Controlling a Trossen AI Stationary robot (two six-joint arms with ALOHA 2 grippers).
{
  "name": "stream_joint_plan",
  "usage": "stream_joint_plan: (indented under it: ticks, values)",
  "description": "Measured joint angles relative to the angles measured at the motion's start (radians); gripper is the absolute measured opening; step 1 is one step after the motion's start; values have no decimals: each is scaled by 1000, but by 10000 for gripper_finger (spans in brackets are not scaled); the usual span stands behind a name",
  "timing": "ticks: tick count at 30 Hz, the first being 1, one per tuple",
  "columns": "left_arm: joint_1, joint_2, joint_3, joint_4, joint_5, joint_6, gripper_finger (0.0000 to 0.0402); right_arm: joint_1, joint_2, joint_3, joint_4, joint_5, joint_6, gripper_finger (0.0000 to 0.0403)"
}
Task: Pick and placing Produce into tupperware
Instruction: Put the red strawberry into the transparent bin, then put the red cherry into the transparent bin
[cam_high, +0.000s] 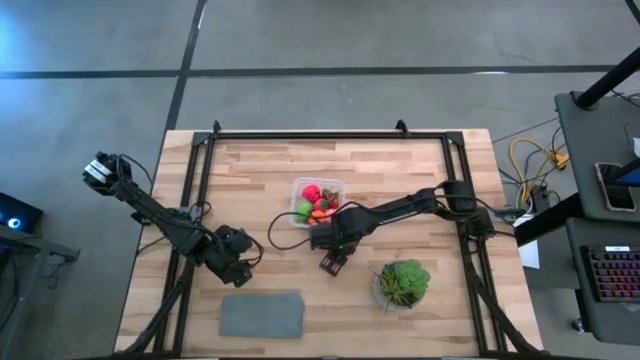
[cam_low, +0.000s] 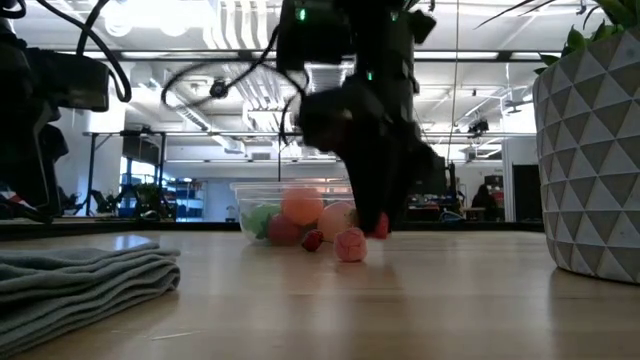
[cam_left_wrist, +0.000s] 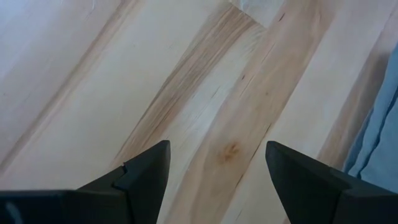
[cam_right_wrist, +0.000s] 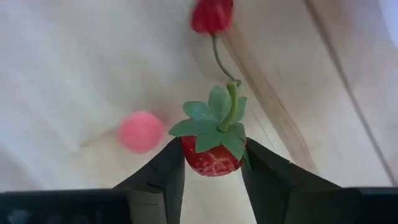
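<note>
1. Right gripper (cam_right_wrist: 212, 163) clamped on a small red strawberry (cam_right_wrist: 212, 155), green leaves and stem pointing away from the wrist; positioned low over the table (cam_high: 260, 180), just beside the near edge of the clear box (cam_high: 318, 200), seen from above at (cam_high: 333, 262).
2. Left gripper (cam_left_wrist: 217, 171) spread apart and holding nothing, hovering over bare wood toward the left front of the table, close to the grey cloth (cam_high: 262, 313); well apart from the box.
3. Wooden table with a black frame around its edges, carrying everything below.
4. Grey cloth lying folded and flat near the front edge, left of centre; in the low view heaped at the left (cam_low: 85, 275).
5. White faceted pot (cam_low: 590, 160) with a leafy green plant (cam_high: 403, 280), standing at the right front, near the right gripper but not touching it.
6. Clear box sitting around the middle of the table, open on top, holding several round pieces: a red one (cam_high: 312, 192) toward the back, a lime-green one (cam_high: 303, 209) at the left, an orange one (cam_high: 319, 212) beside it; more small red bits packed at the right side, too small to tell apart.
7. Pink-peach ball (cam_low: 350, 244) lying loose on the wood outside the box, just in front of it; same ball showing blurred in the right wrist view (cam_right_wrist: 140, 131).
8. Another small red berry (cam_right_wrist: 212, 15) lying on the table beyond the held strawberry, with a thin stem trailing from it.
</note>
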Motion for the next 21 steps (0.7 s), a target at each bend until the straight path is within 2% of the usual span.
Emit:
stream_joint_plan:
  ticks: [7,11,13,17,21]
  values:
    - [0,0,0,3,-27,-1,250,-1,-102,68,-5,74,0,133]
    - [0,0,-2,37,-44,2,250,-15,-168,143,-22,274,12,140]
    - [0,0,-2,53,-57,7,250,-42,-180,168,-20,341,6,144]
    - [0,0,-1,94,-85,59,250,-124,-172,188,-26,329,-32,159]
    - [0,0,-1,153,-109,108,250,-180,-170,188,-64,326,-33,190]
